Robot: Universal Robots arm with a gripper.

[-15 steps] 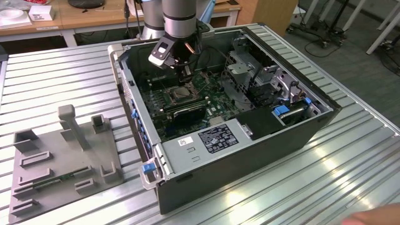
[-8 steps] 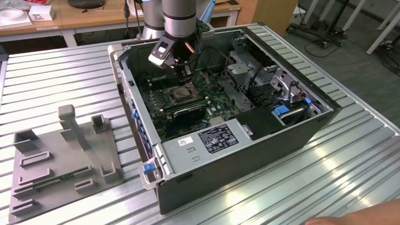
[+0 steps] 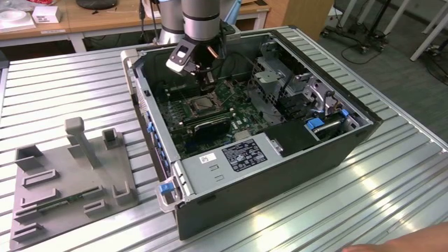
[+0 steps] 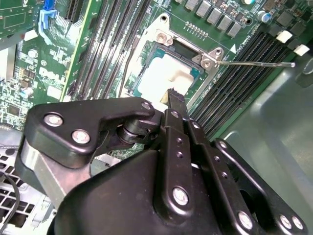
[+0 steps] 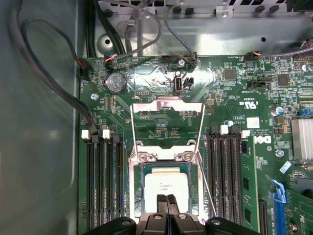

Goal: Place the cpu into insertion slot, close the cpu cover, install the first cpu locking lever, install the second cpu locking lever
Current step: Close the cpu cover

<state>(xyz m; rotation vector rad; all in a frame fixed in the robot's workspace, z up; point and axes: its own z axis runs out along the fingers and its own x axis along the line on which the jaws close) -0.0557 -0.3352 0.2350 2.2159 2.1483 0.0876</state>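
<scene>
Ribbed steel table (image 3: 70, 79): silver square cpu (image 5: 166, 182) seated in metal-rimmed insertion slot (image 5: 138, 191), steel-frame cpu cover (image 5: 144, 106) raised, black pincer (image 5: 166, 199) clenched empty above.

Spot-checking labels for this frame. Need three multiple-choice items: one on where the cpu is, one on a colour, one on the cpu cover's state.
1. Where is the flat silver-grey square cpu?
A) seated in the metal-rimmed square insertion slot
B) in a black memory slot
C) lifted clear of the case

2. What colour is the large circuit board?
A) blue
B) green
C) red

3. How is the thin steel-frame cpu cover?
A) shut over the chip
B) swung open
C) detached

Key: 1A, its top lies inside the rim, the black gripper right over it. 2B, green in both wrist views. 3B, the frame stands hinged back, chip bare.
</scene>
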